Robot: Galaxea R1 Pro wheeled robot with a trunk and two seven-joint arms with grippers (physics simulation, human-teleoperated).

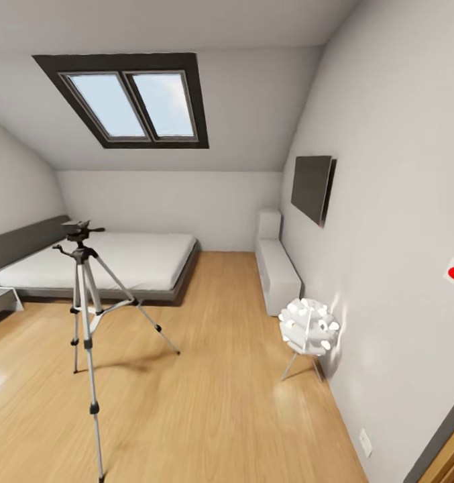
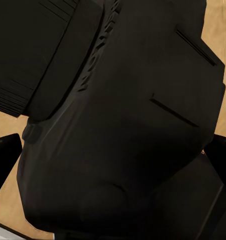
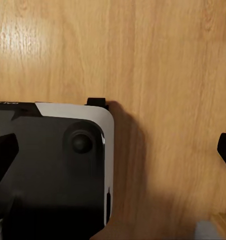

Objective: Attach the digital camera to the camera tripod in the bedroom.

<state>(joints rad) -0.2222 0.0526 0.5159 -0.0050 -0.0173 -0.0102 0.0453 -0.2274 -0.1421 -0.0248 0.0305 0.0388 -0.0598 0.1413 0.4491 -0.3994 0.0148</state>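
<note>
Tipping looked the danger: driving close could clip the tall silver-legged, black-headed tripod (image 1: 84,258). Left gripper (image 2: 113,155) and right gripper (image 3: 113,150) gaped empty.

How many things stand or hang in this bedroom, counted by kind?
Tripod: 1
Camera, on the tripod head: 0
Bed: 1
Skylight: 1
Wall screen: 1
White lamp: 1
White bench: 1
Total: 6
</note>
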